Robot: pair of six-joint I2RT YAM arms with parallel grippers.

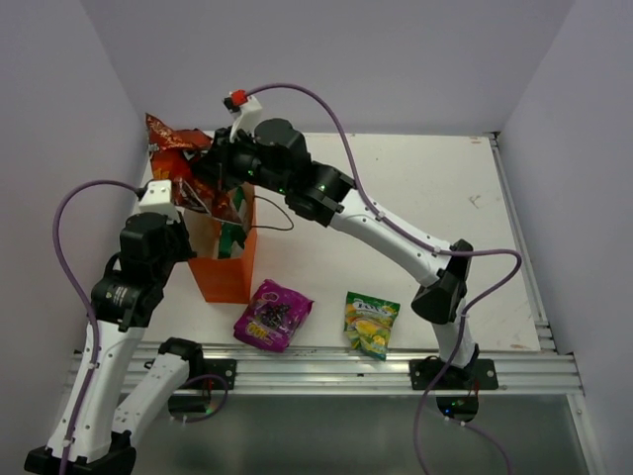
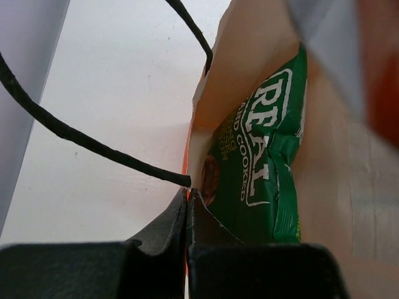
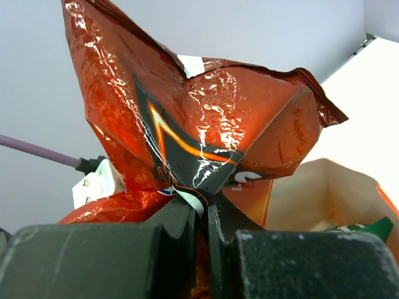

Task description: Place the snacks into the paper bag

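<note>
The right gripper (image 3: 203,210) is clamped shut on the middle of the red Doritos bag (image 3: 199,118), with its two dark fingers pressed together on the crumpled foil. The packet reaches above and below the fingers and is held in the air just above the open top of the orange paper bag (image 1: 226,277). The paper bag stands upright on the left side of the table (image 1: 445,178).

The left gripper (image 2: 188,200) is pinched closed on the paper bag's rim, right beside the point where a thin dark cord handle (image 2: 93,144) meets the paper. Inside the paper bag, a green-and-white chip bag (image 2: 262,174) stands on end against the pale wall.

The purple packet (image 1: 272,315) lies on the table in front of the paper bag, near the front edge. To its right and apart from it lies the smaller yellow-green packet (image 1: 371,324).
</note>
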